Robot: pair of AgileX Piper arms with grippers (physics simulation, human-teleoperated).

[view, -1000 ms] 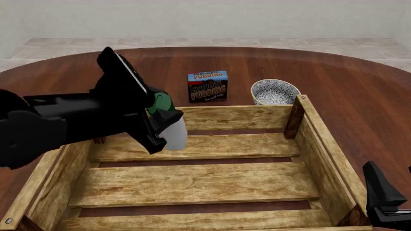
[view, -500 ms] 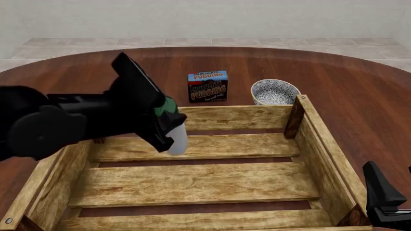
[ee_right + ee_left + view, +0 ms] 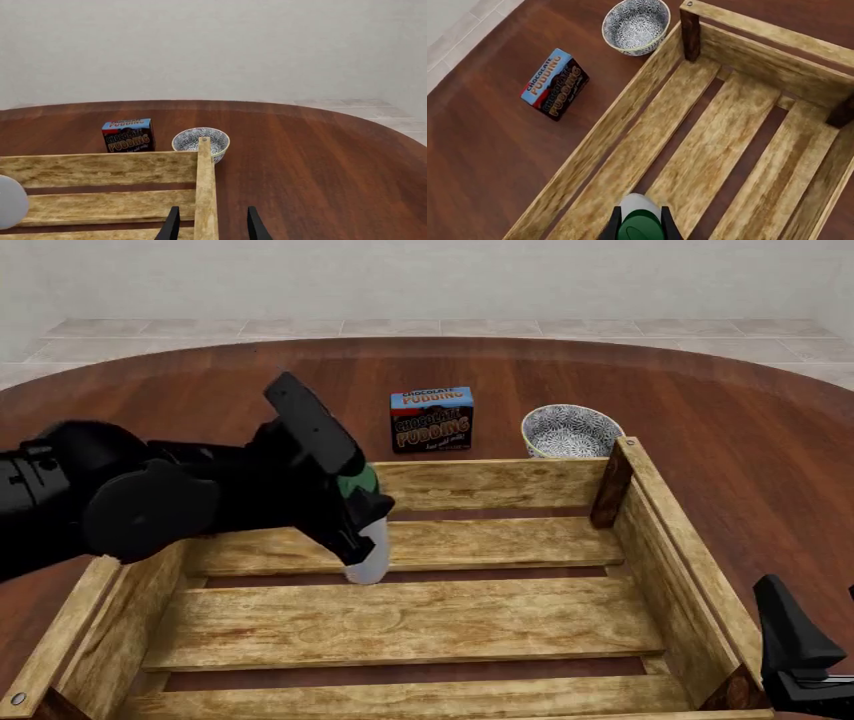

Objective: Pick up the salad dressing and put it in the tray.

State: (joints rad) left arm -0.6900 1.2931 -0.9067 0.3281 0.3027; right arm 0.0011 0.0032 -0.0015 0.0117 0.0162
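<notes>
My left gripper [image 3: 358, 528] is shut on the salad dressing [image 3: 372, 552], a white bottle with a dark green cap, and holds it upright inside the tray [image 3: 674, 540] near the far wall. Its base is at or just above the rear floor slat. The left wrist view looks down on the green cap and white shoulder of the salad dressing [image 3: 639, 204] between the fingers, above the tray [image 3: 594, 150] slats. My right gripper [image 3: 801, 655] hangs open outside the tray's near right corner. In the right wrist view, the right gripper [image 3: 211, 227] frames the tray [image 3: 100, 167] wall, and the salad dressing [image 3: 9, 201] shows at the edge.
A blue chocolate pudding box [image 3: 431, 419] [image 3: 554, 84] [image 3: 127, 135] stands on the table beyond the tray's far wall. A white speckled bowl [image 3: 571, 431] [image 3: 636, 25] [image 3: 200, 141] sits by the far right corner post. The round wooden table extends on all sides.
My left arm has carried the bottle down and slightly right, lowering it from above the far wall to the tray's floor. The right arm has not moved.
</notes>
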